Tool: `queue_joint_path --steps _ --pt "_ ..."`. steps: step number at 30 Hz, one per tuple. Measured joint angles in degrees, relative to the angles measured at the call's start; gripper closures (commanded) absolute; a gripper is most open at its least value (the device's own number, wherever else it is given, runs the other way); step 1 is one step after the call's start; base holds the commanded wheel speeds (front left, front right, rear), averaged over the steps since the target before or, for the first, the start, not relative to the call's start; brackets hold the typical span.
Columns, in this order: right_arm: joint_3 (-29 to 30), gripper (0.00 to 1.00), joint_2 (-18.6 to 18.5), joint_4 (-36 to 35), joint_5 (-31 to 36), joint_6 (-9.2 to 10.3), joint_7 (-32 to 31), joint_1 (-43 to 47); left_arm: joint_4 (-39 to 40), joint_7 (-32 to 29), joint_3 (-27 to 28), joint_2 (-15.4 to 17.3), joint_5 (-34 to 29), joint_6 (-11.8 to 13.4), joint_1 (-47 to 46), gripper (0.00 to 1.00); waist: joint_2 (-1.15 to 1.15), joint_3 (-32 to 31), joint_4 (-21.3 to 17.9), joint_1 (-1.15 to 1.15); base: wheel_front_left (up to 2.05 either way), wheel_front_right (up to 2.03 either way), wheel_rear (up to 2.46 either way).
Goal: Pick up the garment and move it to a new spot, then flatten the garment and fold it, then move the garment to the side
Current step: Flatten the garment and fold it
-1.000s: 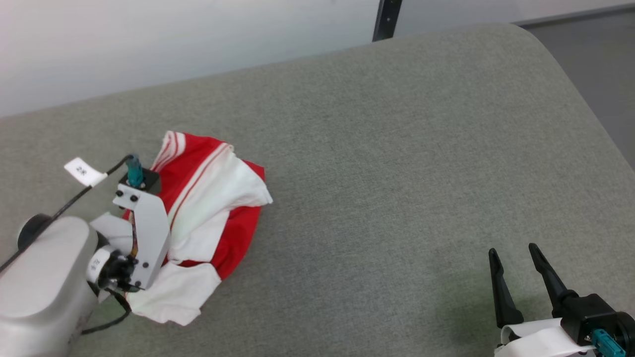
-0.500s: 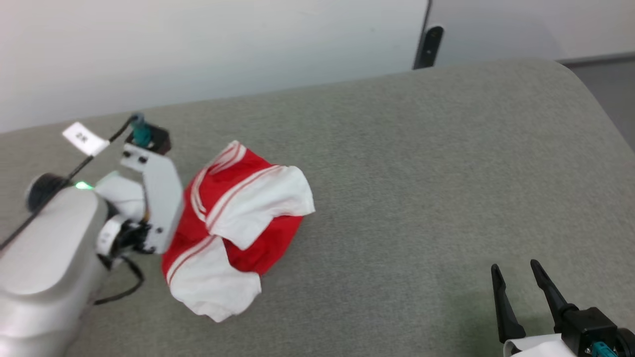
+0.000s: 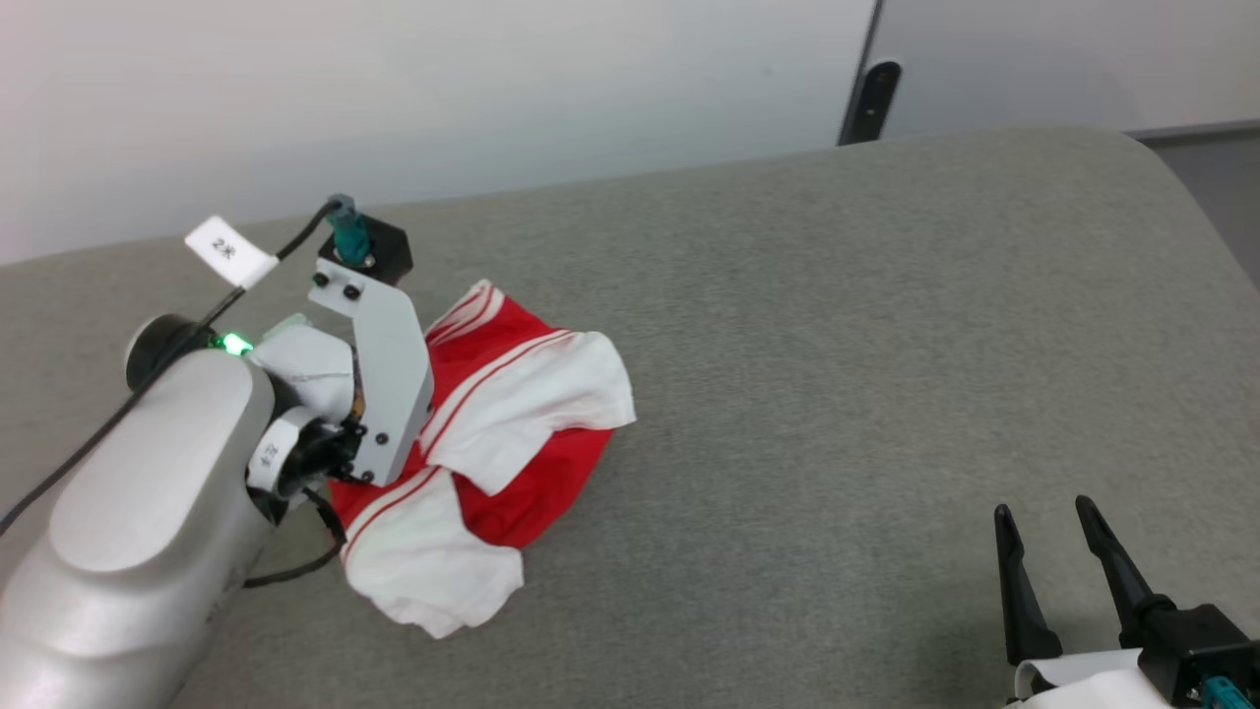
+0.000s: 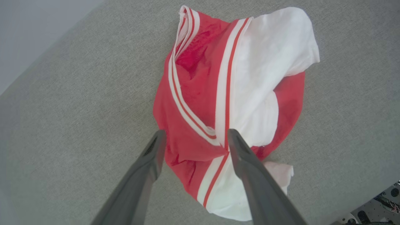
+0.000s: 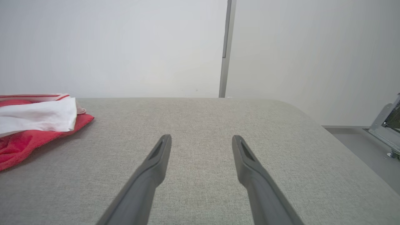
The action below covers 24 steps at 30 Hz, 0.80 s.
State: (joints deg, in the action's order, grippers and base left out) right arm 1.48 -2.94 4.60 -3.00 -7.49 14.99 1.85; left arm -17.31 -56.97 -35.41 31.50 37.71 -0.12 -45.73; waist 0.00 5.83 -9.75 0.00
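Note:
The garment lies crumpled on the grey padded table, left of centre, red with white sleeves and striped trim. My left arm's wrist bracket hangs over its left side. In the left wrist view my left gripper is open well above the garment, one finger on each side of a striped fold, gripping nothing. My right gripper stands open at the table's lower right, far from the cloth. In the right wrist view the right gripper is open and empty, with the garment far to its left.
A pale wall runs behind the table, with a dark post at the back. The table's right end is rounded and drops to grey floor. A black cable with a white tag trails from my left wrist. A metal frame stands on the floor.
The head camera has swung, shifting the whole picture. My left gripper has opened, and the garment has settled into a looser heap. My left wrist has moved back over its left side.

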Motion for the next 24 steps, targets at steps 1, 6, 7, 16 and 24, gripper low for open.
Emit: queue_joint_path --steps 1,6,7,16,24 --pt "0.03 0.0 -0.01 -0.08 0.0 0.0 0.0 0.16 -0.41 0.0 -0.02 -0.08 0.03 0.14 0.01 0.0 0.0 0.11 -0.44 0.0 0.0 0.0 0.0" --pt "0.25 0.0 0.01 -0.23 0.0 0.0 0.0 1.25 -2.44 -0.02 -0.43 0.19 -0.55 0.91 -0.06 0.0 0.0 0.55 -2.7 0.0 0.0 0.0 0.0" --pt "0.29 0.0 0.0 -0.26 0.0 0.0 0.01 1.25 -2.87 -0.2 -0.62 0.32 -0.93 1.14 -0.08 0.0 0.0 0.62 -3.15 0.0 0.0 0.0 0.0" --pt "0.03 0.0 0.0 -0.12 -0.09 0.0 0.12 1.58 -6.42 -4.76 -1.74 1.6 -1.15 2.41 0.07 0.57 0.0 1.44 -5.82 0.0 0.0 0.0 0.0" --pt "-0.14 0.0 0.0 0.09 -0.43 0.0 0.12 1.49 -8.13 -11.36 -1.75 1.53 1.97 3.48 0.69 1.0 0.0 2.36 -6.03 0.0 0.0 0.0 0.0"
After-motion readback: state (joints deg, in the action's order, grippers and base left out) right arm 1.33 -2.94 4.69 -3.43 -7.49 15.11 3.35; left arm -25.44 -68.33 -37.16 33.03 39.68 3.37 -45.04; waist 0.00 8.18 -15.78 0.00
